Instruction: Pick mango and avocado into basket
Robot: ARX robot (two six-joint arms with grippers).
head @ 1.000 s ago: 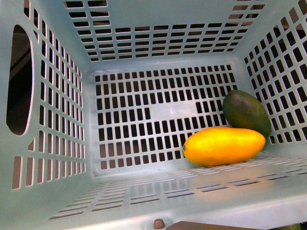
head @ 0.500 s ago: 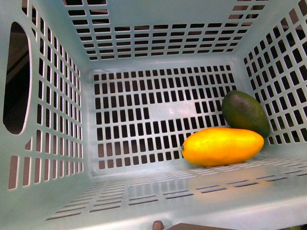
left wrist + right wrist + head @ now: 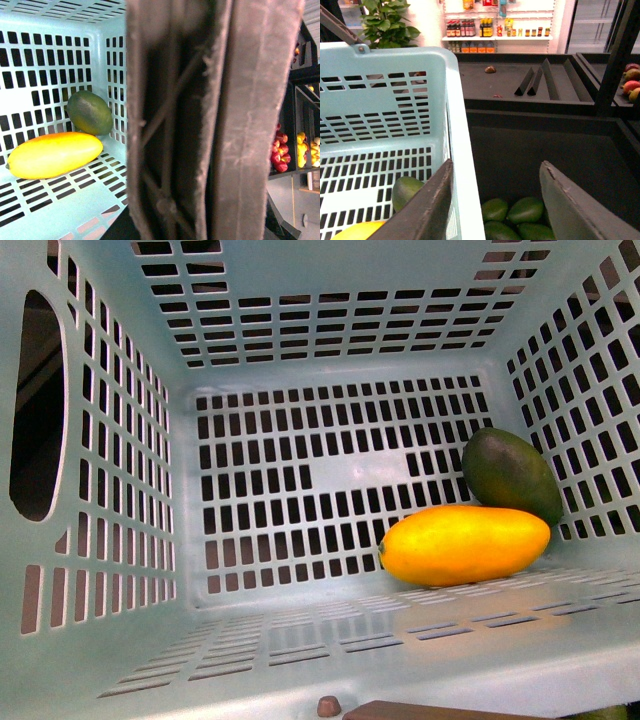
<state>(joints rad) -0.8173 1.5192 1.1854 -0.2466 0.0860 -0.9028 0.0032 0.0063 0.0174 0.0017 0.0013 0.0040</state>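
- A shop setting shows behind the basket [image 3: 380, 95]: in the right wrist view, a back shelf of bottles [image 3: 485, 30], a leafy green plant [image 3: 387, 22], and dark display bins [image 3: 535, 145] beside the basket's rim.
- The basket is pale turquoise moulded plastic, rectangular, with rows of oblong slots through its walls and floor and one long oval handhold cut in the wall far from the fruit.
- Two fruits lie on the basket floor, in the corner opposite that handhold.
- One mango [image 3: 466, 544]: smooth, elongated oval, bright yellow shading to orange, lying on its side.
- One avocado [image 3: 510, 475]: dark green, dull-skinned, egg-shaped, shorter than the mango, touching it and resting against the basket wall.
- Outside the basket, in the bin just beside its wall, at least four more green fruits [image 3: 520, 215] sit heaped together.
- Red and yellow fruits [image 3: 290, 150] fill shelves well apart from the basket, small and blurred in the left wrist view.
- The right gripper [image 3: 495, 205] hangs above the basket rim, its two dark, flat fingers [image 3: 427, 205] spread apart with nothing between them.
- The left gripper [image 3: 215, 120] fills most of its own view: grey, rough-textured fingers pressed close together, blocking part of the basket; whether they hold anything cannot be told.
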